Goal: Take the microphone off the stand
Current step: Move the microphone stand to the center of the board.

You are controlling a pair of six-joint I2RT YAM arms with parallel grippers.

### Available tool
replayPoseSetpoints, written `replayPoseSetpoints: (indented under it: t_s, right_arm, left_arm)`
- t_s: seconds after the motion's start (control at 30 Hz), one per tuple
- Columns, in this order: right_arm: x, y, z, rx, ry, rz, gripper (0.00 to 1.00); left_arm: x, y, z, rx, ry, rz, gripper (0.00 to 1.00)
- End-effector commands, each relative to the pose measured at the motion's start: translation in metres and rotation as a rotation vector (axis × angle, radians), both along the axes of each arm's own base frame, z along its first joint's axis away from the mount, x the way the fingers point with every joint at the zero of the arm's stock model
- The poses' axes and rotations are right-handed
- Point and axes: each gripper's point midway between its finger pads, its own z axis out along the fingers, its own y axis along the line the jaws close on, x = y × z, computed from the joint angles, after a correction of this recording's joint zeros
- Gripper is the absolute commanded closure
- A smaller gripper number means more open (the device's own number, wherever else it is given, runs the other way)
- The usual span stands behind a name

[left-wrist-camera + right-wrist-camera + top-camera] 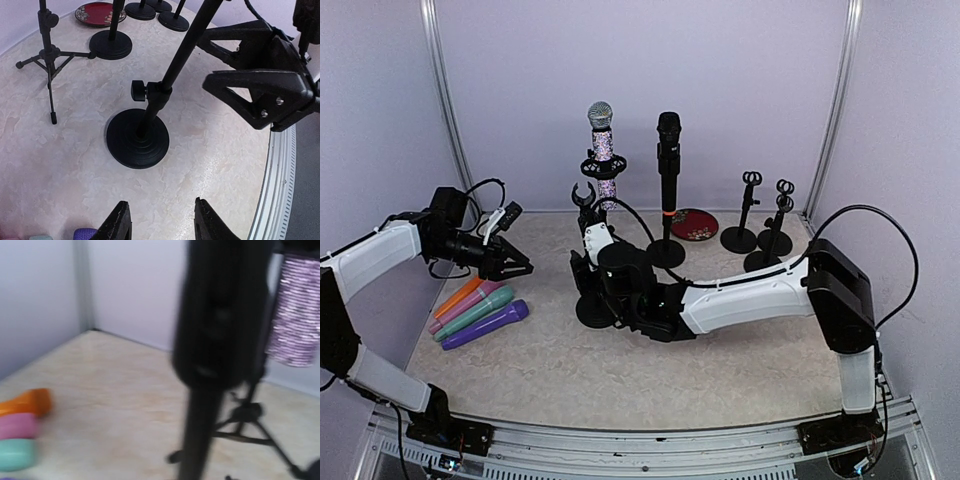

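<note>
A glittery purple microphone (603,148) stands upright in a tripod stand (50,55) at the back; it also shows in the right wrist view (295,315). A black microphone (668,160) with an orange ring stands in a round-base stand (111,44). An empty round-base stand (592,308) is in front, its pole (170,75) rising from its base (137,138). My right gripper (588,265) is at this pole, with its fingers (240,90) apart in the left wrist view. My left gripper (520,268) is open and empty, well above the table (160,210).
Orange (460,296), pink (470,303), teal (480,312) and purple (490,324) microphones lie at the left front. A red plate (694,224) and three empty stands (760,215) are at the back right. The enclosure walls are close all round.
</note>
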Motion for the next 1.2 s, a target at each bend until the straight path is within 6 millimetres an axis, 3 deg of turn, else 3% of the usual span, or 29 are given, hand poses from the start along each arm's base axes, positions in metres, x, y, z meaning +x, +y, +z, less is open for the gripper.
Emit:
replayPoseSetpoints:
  t_s: [0.0,0.13,0.4,0.7,0.97,1.07,1.17]
  right_arm:
    - [0.010,-0.015,0.002,-0.064,-0.124,-0.180,0.47]
    - [0.005,-0.023,0.021,-0.037,-0.198,-0.202,0.44]
    - [-0.015,-0.018,0.091,0.124,-0.354,-0.071,0.43]
    - [-0.010,-0.023,0.123,0.172,-0.407,-0.089,0.45]
    - [-0.007,-0.025,0.152,0.172,-0.454,-0.126,0.32]
    - [-0.003,-0.022,0.157,0.171,-0.457,-0.128,0.38]
    - [-0.001,-0.020,0.160,0.178,-0.459,-0.124,0.50]
  left_arm:
    - [0.001,0.000,0.005,-0.012,-0.025,0.004,0.58]
    - [-0.004,0.000,0.006,-0.012,-0.038,-0.007,0.58]
    - [-0.006,0.001,0.005,-0.013,-0.043,-0.003,0.58]
    - [-0.008,0.001,0.012,-0.012,-0.069,-0.006,0.58]
    - [-0.007,0.000,0.016,-0.021,-0.080,-0.006,0.58]
    - [-0.006,0.000,0.019,-0.023,-0.084,-0.003,0.58]
    - [-0.006,0.000,0.020,-0.019,-0.090,-0.001,0.58]
